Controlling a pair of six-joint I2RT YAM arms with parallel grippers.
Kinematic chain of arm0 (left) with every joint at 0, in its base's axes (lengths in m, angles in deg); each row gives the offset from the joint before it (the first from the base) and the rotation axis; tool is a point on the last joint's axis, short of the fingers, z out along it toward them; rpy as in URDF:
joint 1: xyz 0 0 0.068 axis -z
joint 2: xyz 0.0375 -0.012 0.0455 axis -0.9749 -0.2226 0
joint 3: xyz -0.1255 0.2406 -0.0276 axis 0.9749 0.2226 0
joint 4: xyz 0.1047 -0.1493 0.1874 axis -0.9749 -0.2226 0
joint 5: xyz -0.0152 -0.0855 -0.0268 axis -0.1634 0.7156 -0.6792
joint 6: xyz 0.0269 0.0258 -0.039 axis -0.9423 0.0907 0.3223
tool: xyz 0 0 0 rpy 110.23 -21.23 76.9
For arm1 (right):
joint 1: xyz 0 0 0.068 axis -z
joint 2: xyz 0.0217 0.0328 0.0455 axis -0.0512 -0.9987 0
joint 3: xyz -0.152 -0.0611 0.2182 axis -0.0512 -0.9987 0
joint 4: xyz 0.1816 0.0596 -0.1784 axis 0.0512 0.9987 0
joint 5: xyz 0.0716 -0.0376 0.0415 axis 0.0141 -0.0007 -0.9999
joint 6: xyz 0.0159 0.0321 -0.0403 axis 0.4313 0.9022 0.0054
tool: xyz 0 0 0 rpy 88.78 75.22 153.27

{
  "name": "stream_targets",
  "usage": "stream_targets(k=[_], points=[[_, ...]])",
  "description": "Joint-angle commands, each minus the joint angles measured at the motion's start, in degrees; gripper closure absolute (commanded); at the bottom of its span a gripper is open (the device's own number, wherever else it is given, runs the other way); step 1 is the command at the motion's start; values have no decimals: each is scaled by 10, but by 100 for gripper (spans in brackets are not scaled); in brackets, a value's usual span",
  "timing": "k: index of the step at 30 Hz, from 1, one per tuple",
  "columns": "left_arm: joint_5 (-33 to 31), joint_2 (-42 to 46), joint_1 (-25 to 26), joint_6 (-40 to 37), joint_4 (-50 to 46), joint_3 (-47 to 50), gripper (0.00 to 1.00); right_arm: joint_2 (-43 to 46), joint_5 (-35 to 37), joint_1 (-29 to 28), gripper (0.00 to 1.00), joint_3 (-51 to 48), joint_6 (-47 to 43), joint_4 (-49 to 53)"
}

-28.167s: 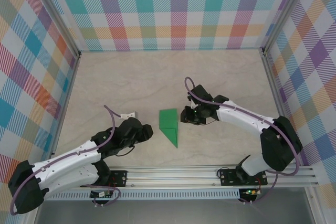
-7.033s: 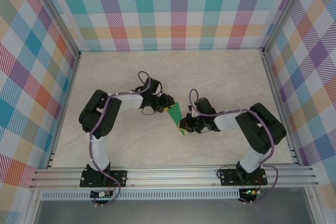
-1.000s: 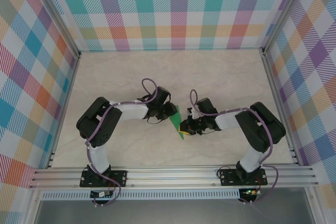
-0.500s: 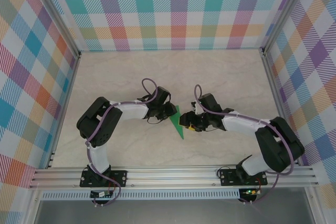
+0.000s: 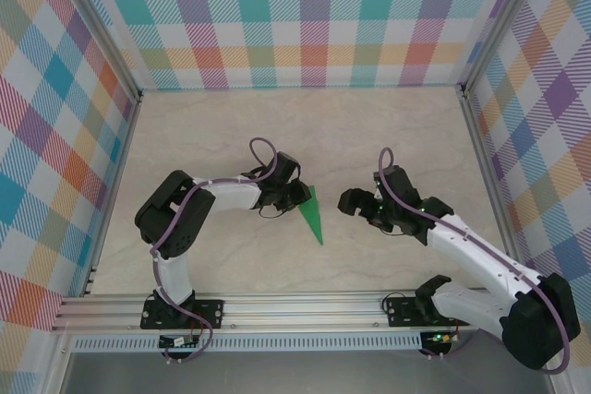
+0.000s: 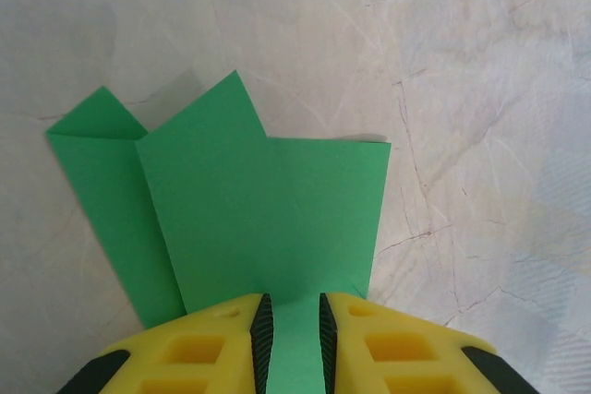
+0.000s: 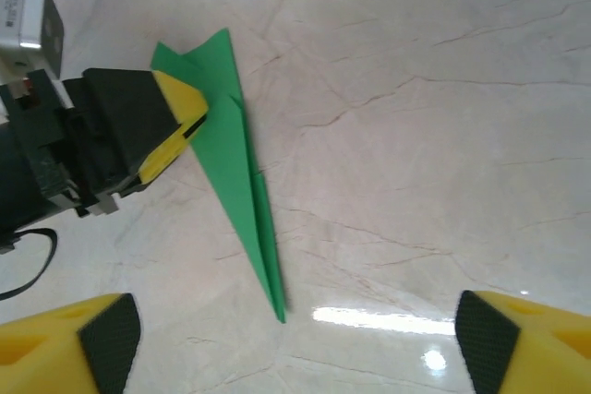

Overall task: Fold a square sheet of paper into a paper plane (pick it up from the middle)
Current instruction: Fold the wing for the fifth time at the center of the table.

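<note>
- Paper plane [image 5: 314, 217]: slim green dart lying on the marbled table [image 5: 222, 136] near its middle, sharp tip toward the near rail [image 5: 305, 306].
- Left gripper [image 5: 300, 197]: jaws partly open at the plane's broad tail edge, hiding part of it from above.
- Right gripper [image 5: 356, 202]: jaws spread wide, holding nothing, well apart from the plane on its right.
- Plaid walls [image 5: 314, 25]: enclose three sides.
</note>
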Motion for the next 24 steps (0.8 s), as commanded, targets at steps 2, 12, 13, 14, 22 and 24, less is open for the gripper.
stream_targets(k=[2, 12, 13, 14, 22, 24], points=[[-9, -24, -5, -11, -32, 7, 76, -40, -65, 4, 29, -6, 23, -21], [-1, -39, -5, -11, -42, -8, 76, -167, -262, -15, 85, -31, 55, -230], [-2, -39, -5, -11, -43, -8, 76, -178, -270, -17, 91, -31, 58, -242], [-2, -39, -5, -10, -43, -8, 76, -188, -275, -19, 93, -27, 59, -245], [-1, -39, -5, -10, -45, -7, 77, -268, -276, -30, 100, -11, 66, -273], [-1, -37, -5, -11, -45, -4, 77, -282, -284, -30, 100, -10, 71, -288]])
